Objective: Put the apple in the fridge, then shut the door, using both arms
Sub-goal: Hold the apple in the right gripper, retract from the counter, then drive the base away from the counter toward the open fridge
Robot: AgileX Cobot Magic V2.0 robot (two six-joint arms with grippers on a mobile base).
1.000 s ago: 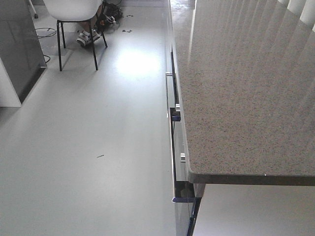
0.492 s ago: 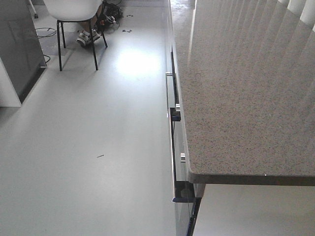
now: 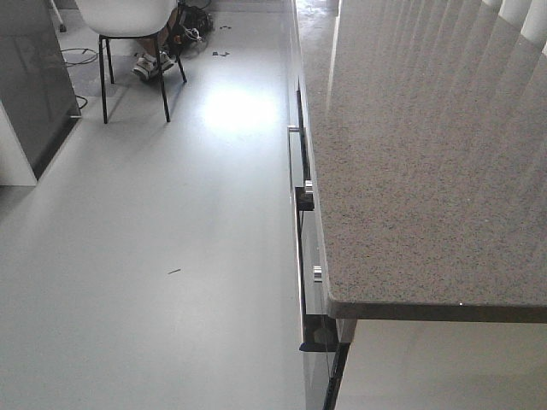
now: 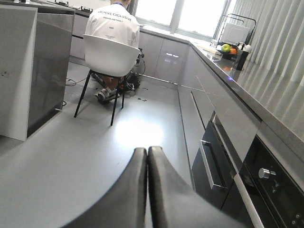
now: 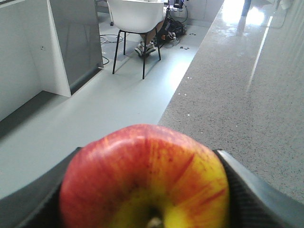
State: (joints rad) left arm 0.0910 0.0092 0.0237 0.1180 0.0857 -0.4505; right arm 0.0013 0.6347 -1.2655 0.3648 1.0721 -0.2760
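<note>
The apple [image 5: 142, 175], red with a yellow patch round its stem, fills the bottom of the right wrist view. My right gripper [image 5: 148, 192] is shut on it, with a black finger [image 5: 247, 194] pressing on each side, above the edge of the speckled counter. My left gripper [image 4: 147, 159] is shut, its two black fingers pressed together with nothing between them, hanging above the grey floor. A tall dark grey cabinet with a white side, the fridge [image 5: 76, 38] [image 3: 34, 85] [image 4: 52, 71], stands at the far left. Its inside is not visible, and I cannot pick out the door.
The speckled counter [image 3: 410, 171] runs along the right, with grey drawers and metal handles [image 3: 297, 248] below, and an oven front [image 4: 266, 185]. A person sits on a white chair [image 4: 110, 52] at the back, cables on the floor beside it. Fruit [image 4: 226, 47] lies at the counter's far end.
The front view has not shifted. The small blue strip at the lower end of the drawer handle now looks dark. Nothing has visibly moved.
</note>
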